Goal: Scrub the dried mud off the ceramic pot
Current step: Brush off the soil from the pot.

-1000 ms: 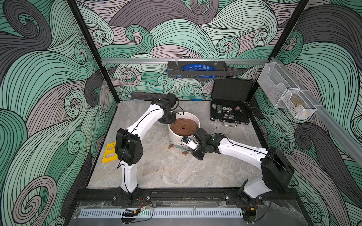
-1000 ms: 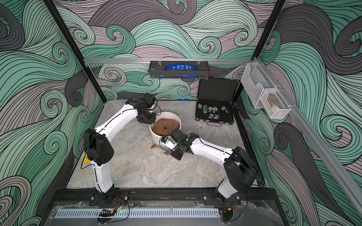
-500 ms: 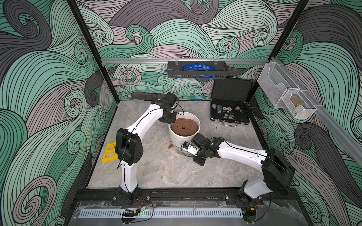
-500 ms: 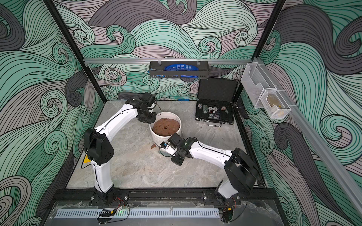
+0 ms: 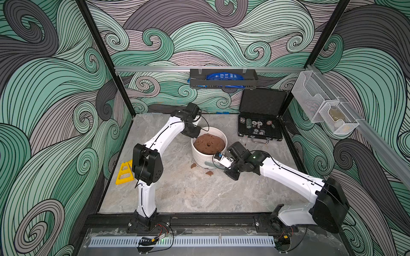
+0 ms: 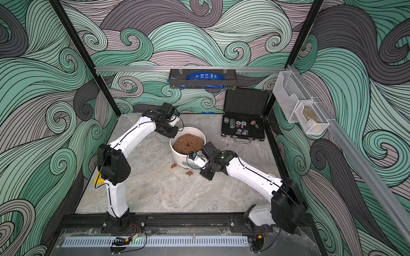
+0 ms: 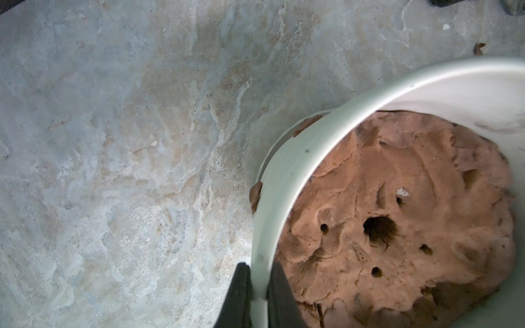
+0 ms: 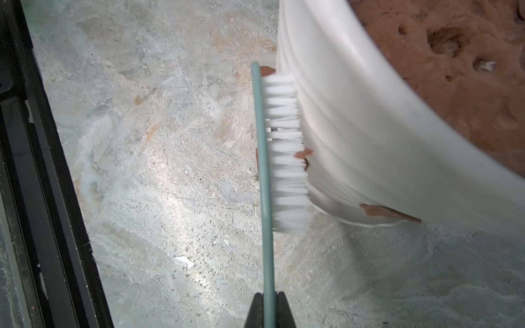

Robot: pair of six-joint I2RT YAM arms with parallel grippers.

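— While the right claw [image 8: 267, 308] is clamped shut on the brush [image 8: 262, 147] handle, which way from it is the mud [image 8: 303, 153] found?
— Leftward along the handle, then just past the bristles on their far side. One flake is pinned between the bristles and the pot [image 8: 355, 119] wall, low down. The brush's long axis is laid leftward along the near wall, so a stroke along that axis is judged to be needed.
— And the left claw [image 7: 260, 292]?
— It is closed on the far-left rim, and the pot is steadied in the middle of the table [image 5: 188, 192]. More flakes are seen at the base. The right arm is nearer.
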